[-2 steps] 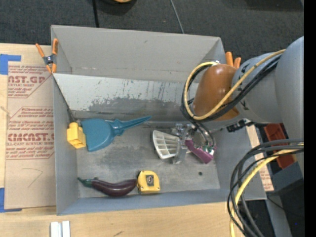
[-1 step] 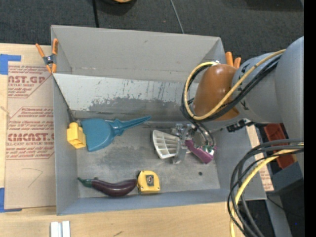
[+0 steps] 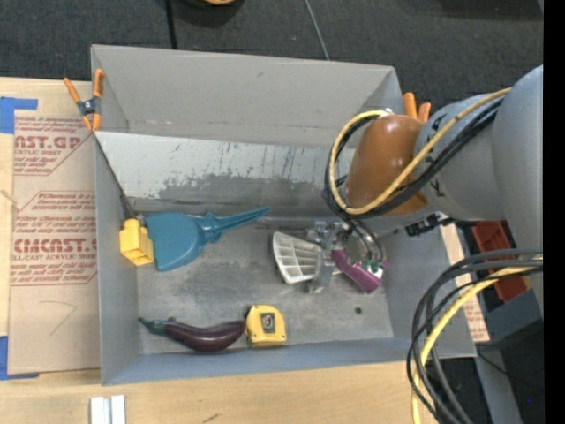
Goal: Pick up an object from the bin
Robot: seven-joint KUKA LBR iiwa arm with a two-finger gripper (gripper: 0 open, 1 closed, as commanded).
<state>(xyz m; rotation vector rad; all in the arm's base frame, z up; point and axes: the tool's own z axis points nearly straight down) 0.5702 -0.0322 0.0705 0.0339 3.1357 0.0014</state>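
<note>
- Gripper [image 3: 323, 256] sits low between white basket [image 3: 291, 256] and purple piece [image 3: 357, 275], both just beside it; whether it is wide or narrow, I cannot tell.
- Likely the grasp step; next needs a firm hold, then a lift.

Bulky pale grey rounded robot arm [image 3: 508, 148] with a glossy orange-brown domed wrist cover [image 3: 384, 162]. Yellow and black cables [image 3: 334, 162] loop around the cover (more run along the arm). A small silvery metal pincer [image 3: 323, 256] tips it.
</note>
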